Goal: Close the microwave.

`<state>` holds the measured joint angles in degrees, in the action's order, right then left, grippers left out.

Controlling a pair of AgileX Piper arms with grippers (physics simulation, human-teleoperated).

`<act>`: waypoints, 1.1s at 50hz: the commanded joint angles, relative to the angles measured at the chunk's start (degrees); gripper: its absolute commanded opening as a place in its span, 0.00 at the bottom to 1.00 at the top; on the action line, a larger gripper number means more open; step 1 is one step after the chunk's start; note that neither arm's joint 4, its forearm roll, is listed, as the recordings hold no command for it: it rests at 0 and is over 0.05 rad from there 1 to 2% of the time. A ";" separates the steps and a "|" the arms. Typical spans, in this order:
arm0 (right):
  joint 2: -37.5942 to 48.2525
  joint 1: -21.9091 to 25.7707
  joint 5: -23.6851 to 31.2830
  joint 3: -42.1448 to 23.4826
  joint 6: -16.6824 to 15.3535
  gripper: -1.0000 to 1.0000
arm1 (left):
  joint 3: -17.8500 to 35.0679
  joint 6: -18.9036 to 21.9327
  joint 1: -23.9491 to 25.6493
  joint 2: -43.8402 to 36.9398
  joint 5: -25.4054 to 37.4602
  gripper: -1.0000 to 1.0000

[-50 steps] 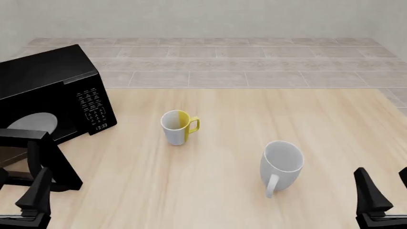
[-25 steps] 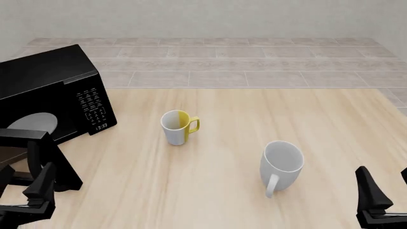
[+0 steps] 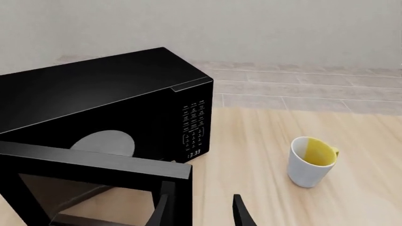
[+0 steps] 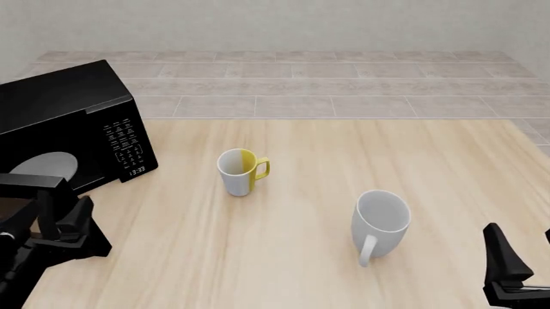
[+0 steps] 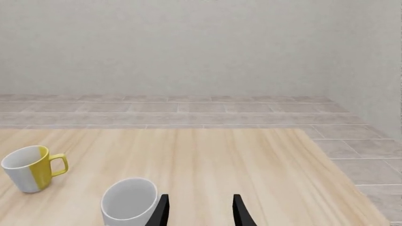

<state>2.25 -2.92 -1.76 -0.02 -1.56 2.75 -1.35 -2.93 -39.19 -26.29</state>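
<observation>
The microwave (image 4: 64, 106) is a glossy black box at the table's far left, also in the left wrist view (image 3: 107, 92). Its door (image 4: 35, 183) stands swung out toward me, showing the pale turntable (image 4: 47, 166). The button panel (image 3: 195, 125) faces right. My left gripper (image 4: 53, 226) is open, right at the door's free edge. In the left wrist view (image 3: 201, 212) one finger (image 3: 164, 207) overlaps that edge of the door (image 3: 94, 165). Whether it touches is unclear. Low at the right, my right gripper (image 4: 522, 265) is open and empty.
A white and yellow mug (image 4: 239, 171) stands upright mid-table, right of the microwave. A white mug (image 4: 380, 222) stands nearer, upright, just ahead and left of my right gripper (image 5: 199, 212). The table's far edge meets a tiled floor (image 4: 292, 84).
My left gripper has risen and moved forward, from below the door up to its free edge. The door, both mugs and the right arm are almost unchanged.
</observation>
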 commanded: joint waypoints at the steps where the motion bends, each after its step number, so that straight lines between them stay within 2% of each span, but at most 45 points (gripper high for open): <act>1: 0.62 -0.29 -0.60 0.00 0.35 1.00 | 2.61 0.44 1.05 -7.95 -3.90 1.00; 4: 1.20 -0.34 -1.02 0.01 0.48 1.00 | 3.17 0.68 1.06 -9.35 -4.30 1.00; 6: 1.68 -0.10 -1.25 0.01 0.26 1.00 | 4.53 3.22 1.17 -11.75 -4.54 1.00; 13: 0.86 -0.46 -0.83 0.00 0.21 1.00 | 6.78 4.07 1.65 -12.75 -3.03 1.00; 14: 0.86 -0.52 -0.70 0.01 0.22 1.00 | 7.88 3.98 1.64 -15.14 -3.67 1.00; 25: 0.00 -0.63 -0.16 0.00 0.43 1.00 | 10.49 2.56 1.31 -20.14 -4.35 1.00; 30: -0.10 -0.73 -0.03 0.00 0.52 1.00 | 11.49 3.77 0.22 -22.47 -5.42 1.00; 46: 1.35 -1.04 -1.40 0.01 0.15 1.00 | 17.80 2.86 -0.86 -28.13 -3.03 1.00; 55: 1.93 -0.86 -1.73 0.01 -0.12 1.00 | 20.59 0.32 -3.33 -33.53 -4.14 1.00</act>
<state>3.76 -3.86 -3.14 -0.02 -1.45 18.71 -1.04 -3.75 -65.60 -29.91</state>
